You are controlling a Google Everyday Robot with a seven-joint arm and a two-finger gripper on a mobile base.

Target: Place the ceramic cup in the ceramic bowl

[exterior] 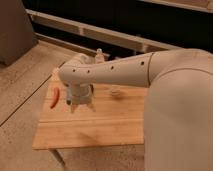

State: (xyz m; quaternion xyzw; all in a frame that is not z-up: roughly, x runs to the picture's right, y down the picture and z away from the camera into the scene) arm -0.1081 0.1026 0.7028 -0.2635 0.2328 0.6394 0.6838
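The ceramic cup (116, 91) is a small pale round cup standing on the wooden table (100, 127), just under my forearm. My gripper (81, 106) points down over the left part of the table, to the left of the cup and apart from it. Its fingers stand apart with nothing between them. The ceramic bowl does not show; my arm covers much of the table's back and right side.
A red-orange elongated object (53, 97) lies near the table's left edge, just left of the gripper. A slim clear bottle with a pale cap (100, 55) stands at the back behind my arm. A speckled floor surrounds the table, with a dark wall and ledge behind.
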